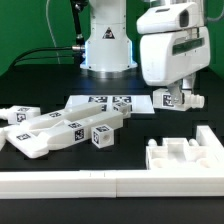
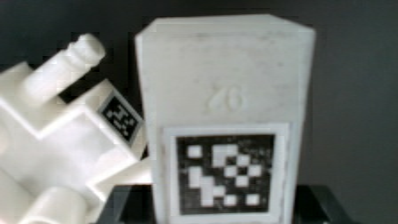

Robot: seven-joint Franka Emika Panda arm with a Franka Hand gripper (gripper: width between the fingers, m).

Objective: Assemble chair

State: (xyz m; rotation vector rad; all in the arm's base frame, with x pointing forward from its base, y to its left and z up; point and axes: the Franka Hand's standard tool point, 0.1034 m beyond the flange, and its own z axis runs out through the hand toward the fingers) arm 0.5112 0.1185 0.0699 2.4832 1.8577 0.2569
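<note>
The gripper [image 1: 173, 98], jaws clamped on a tagged white chair part [image 2: 222, 90], probably a leg, hangs beside the marker board [image 1: 95, 104]; next it needs carrying to the slotted seat block [image 1: 185, 152], nearer the camera than that board.

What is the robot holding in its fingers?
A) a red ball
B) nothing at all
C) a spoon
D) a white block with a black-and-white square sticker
D: the fingers are closed on a white chair part that has a black-and-white square tag on it.
</note>
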